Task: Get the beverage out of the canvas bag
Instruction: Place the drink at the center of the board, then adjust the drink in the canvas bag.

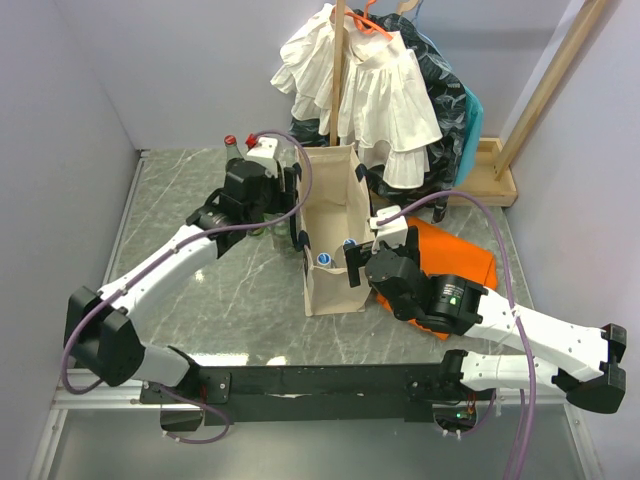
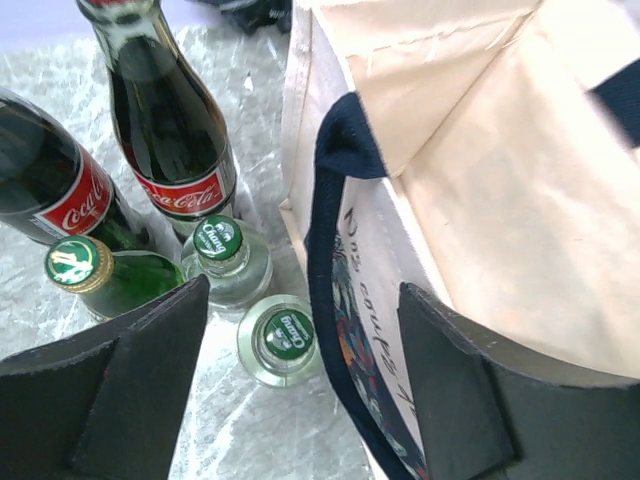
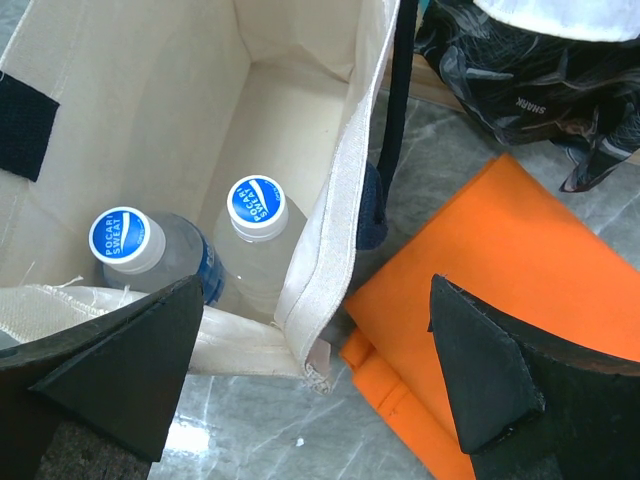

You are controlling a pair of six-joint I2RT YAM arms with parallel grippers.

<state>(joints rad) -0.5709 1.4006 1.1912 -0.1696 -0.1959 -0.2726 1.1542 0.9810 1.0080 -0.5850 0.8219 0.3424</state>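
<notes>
Grey marble worktop [image 1: 250, 310] holds your canvas bag [image 1: 325, 290] at centre, two Pocari Sweat bottles [image 3: 256, 205] upright inside its near end, not yet gripped; both your jaws gape wide, empty, straddling its walls.

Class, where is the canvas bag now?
Top view: the canvas bag stands upright mid-table, glass bottles beside its left wall, orange cloth on its right.

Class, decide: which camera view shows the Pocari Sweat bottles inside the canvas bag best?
Right wrist: both Pocari Sweat bottles stand in the canvas bag, cap labels readable. Top external shows only two tiny blue caps; left wrist shows the bag, not these bottles.
</notes>
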